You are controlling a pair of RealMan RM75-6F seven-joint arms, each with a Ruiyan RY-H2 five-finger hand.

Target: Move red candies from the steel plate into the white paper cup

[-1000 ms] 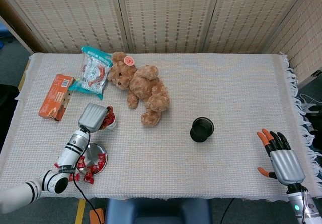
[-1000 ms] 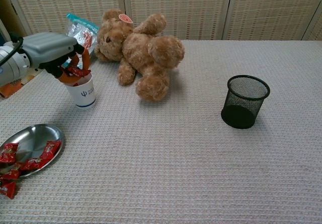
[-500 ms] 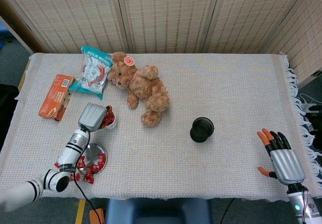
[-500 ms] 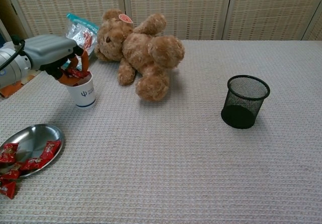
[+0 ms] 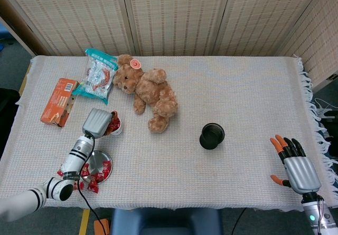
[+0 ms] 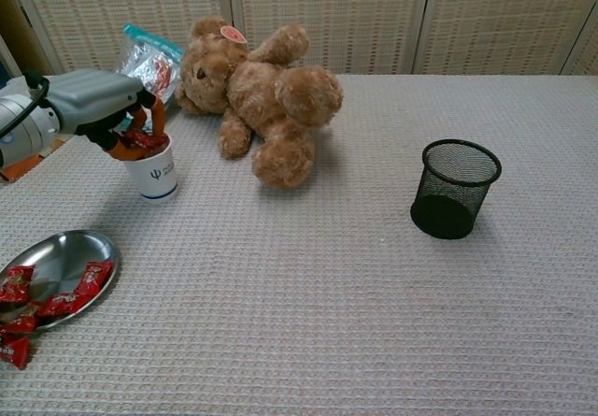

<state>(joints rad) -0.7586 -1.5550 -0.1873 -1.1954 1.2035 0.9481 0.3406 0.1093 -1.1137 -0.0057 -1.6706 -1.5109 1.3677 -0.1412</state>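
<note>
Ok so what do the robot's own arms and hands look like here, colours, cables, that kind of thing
The left hand has a smooth grey metallic back shell and orange fingers. Its arm is silver-white with dark ring bands, and a black cable trails beside it. The right hand has the same grey back plate; its fingers are black, with orange on the thumb and two fingers. No markings are readable.

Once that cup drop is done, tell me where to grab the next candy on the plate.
Take the red candy lying across the steel plate's right rim. Pinch its middle from above: it lies flat, apart from the pile at the left edge.
</note>
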